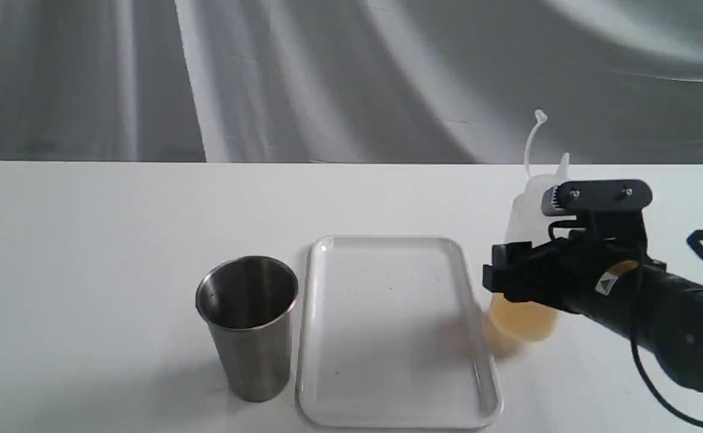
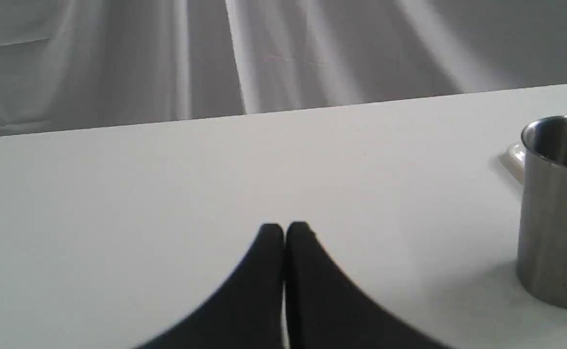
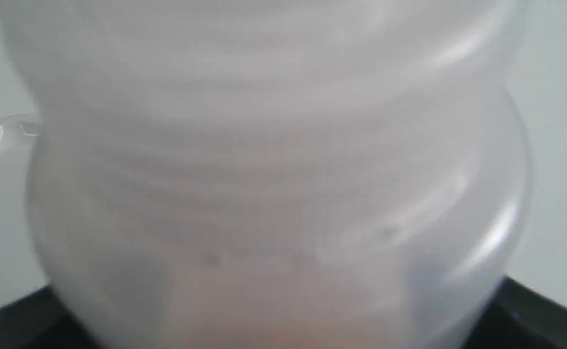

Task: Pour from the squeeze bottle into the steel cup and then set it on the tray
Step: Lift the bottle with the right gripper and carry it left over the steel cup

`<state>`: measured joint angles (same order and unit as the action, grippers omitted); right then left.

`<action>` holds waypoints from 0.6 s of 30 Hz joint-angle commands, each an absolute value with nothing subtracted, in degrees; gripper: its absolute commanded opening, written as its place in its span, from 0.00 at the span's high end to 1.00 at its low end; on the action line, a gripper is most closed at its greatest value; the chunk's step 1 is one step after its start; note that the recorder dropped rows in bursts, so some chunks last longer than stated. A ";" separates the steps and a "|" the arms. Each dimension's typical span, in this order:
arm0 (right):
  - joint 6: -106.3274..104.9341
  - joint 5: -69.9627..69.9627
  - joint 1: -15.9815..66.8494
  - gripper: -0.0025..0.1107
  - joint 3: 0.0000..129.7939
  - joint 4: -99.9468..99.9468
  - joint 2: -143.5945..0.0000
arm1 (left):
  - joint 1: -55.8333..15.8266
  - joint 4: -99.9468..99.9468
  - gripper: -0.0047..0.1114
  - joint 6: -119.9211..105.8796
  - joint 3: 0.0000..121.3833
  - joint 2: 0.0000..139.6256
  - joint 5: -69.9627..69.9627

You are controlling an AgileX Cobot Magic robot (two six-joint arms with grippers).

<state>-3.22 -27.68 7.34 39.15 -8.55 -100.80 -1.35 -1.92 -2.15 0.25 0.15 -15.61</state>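
Right gripper (image 1: pixel 515 275) had its black jaws closed around the squeeze bottle (image 1: pixel 524 320), low on the body, just above the amber liquid.
Bottle hung upright just above the white table (image 1: pixel 86 240), just off the tray's (image 1: pixel 333 252) right edge, nozzle up and the thin cap strap (image 1: pixel 530 141) curling above it! In the right wrist view the whitish plastic filled nearly everything, a dark finger at each lower corner pressed to its sides. Over on the tray's left side, the steel cup (image 1: pixel 248 337) sat upright, just beside the rim. Left gripper (image 2: pixel 284 233) hung low over bare table, its two fingertips pressed together and holding nothing, the cup off to one side of it.
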 commanded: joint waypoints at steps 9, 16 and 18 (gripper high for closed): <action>-13.14 -8.75 7.59 0.80 40.64 -1.72 -83.34 | -1.26 -1.88 0.96 -1.97 0.00 0.00 -15.22; 10.41 10.61 8.86 0.80 51.56 21.44 -82.27 | -1.26 -1.88 0.96 -1.84 0.00 0.00 -15.22; 18.16 16.34 10.79 0.80 54.51 30.14 -82.27 | -1.26 -1.88 0.96 -1.84 0.00 0.00 -15.22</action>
<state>11.89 13.60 9.77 52.18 23.50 -83.26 -1.35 -1.92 -2.15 0.25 0.15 -15.61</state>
